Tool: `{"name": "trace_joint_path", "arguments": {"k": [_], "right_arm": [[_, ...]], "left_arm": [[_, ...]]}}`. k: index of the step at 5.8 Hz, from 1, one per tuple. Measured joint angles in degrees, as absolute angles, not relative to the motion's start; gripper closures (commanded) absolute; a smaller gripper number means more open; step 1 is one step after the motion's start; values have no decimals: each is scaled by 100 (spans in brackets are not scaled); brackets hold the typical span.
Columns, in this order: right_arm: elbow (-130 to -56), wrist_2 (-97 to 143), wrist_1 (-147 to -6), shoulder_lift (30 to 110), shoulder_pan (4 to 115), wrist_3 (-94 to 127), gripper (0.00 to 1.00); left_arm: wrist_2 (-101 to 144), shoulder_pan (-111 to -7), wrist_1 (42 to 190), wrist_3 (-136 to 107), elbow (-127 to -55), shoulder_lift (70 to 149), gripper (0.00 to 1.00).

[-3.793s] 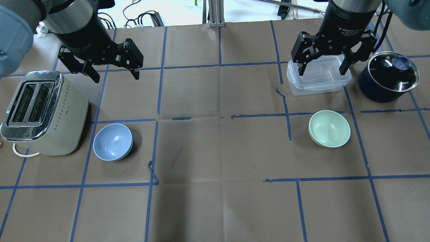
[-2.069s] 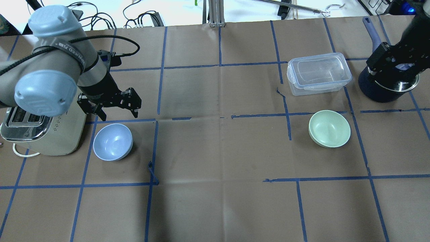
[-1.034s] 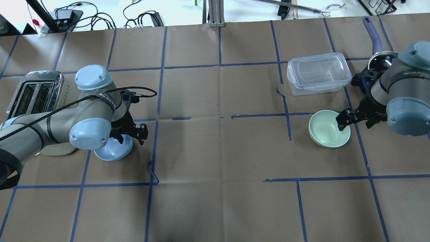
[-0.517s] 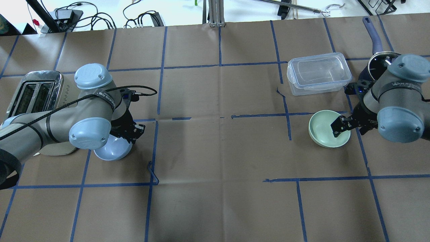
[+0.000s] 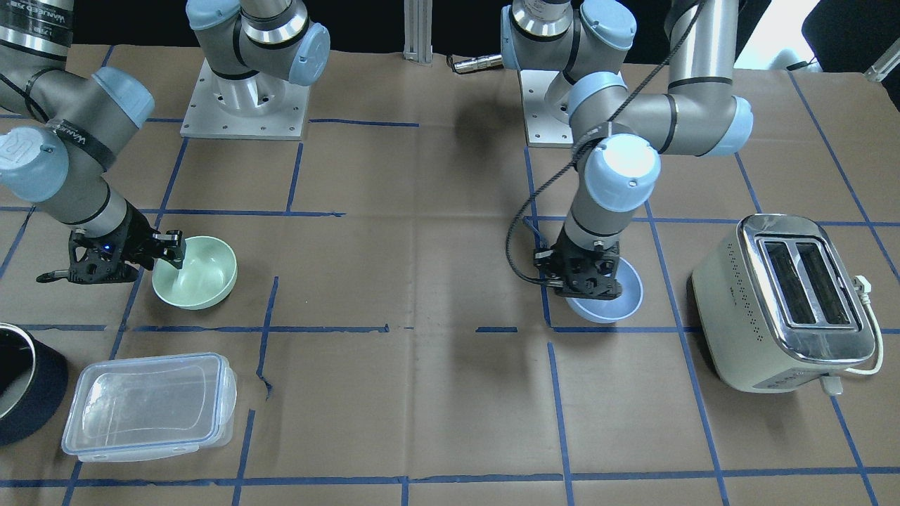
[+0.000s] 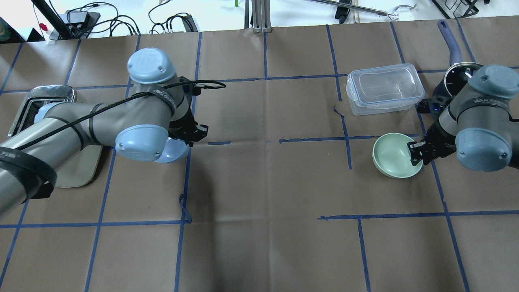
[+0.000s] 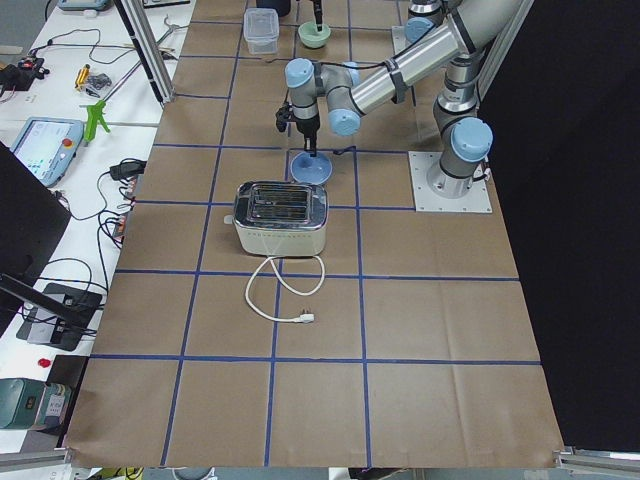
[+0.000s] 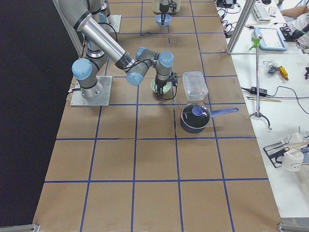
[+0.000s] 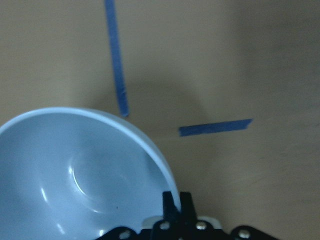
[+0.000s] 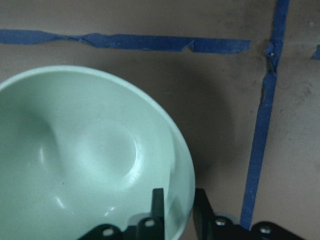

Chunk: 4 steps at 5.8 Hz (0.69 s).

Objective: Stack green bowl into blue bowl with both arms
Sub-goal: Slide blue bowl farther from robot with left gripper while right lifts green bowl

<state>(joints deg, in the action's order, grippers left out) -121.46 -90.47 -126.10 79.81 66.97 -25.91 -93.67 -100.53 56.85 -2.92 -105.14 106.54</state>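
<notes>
Both arms are down at their bowls. The left gripper (image 9: 175,199) has its two fingers (image 9: 168,206) pinched almost together, and the rim of the blue bowl (image 5: 617,303) is clamped between them, one finger inside the wall and one outside. The wrist view shows the grip on the bowl's right-hand edge, with the glossy blue inside spreading away to the left. The bowl is upright, mouth up, on the robot's left half of the table (image 5: 422,246), near the toaster (image 5: 787,302) but not touching it. Whether its base is on the paper or just clear of it, I cannot tell. The left arm's black cable loops down beside the wrist.

Over on the right, the right gripper (image 10: 177,201) is still partly open and closing. One finger (image 10: 158,199) sits inside the green bowl (image 5: 200,281), the other is outside, and the pale rim is between them, not yet gripped. The fingers are at the bowl's outer, right-hand edge, the side away from the table's middle. The green bowl stands upright and mouth up on the right half of the table. The clear container (image 5: 148,404) lies beyond it on the far side, and the dark pot (image 5: 21,393) is further right. The two bowls are well apart, a wide stretch of brown paper between them.
</notes>
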Motion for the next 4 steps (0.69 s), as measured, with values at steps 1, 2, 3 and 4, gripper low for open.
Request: {"name": "trace_joint_path", "arguments": {"k": [1,2,3,4], "right_arm": [[-12077,-9039,-12585,8011,6697,-2572,94],[-11830,-9039,-12346,8082,6708,-2542,94],[-11365,-9034,-11722,8224,6732,-2512,94],[-10734,-8992,-10795,8367,6759,-2494,94]], "left_arm": [[-9373,-10688,5698,-799,-9823,11132,95],[-9392,-11191,5724,-1085,-9209,11633,95],[-9409,-11508,5735,-1178,-8877,11960,88],[-9404,-11669,5738,-1201,-8762,12117,79]]}}
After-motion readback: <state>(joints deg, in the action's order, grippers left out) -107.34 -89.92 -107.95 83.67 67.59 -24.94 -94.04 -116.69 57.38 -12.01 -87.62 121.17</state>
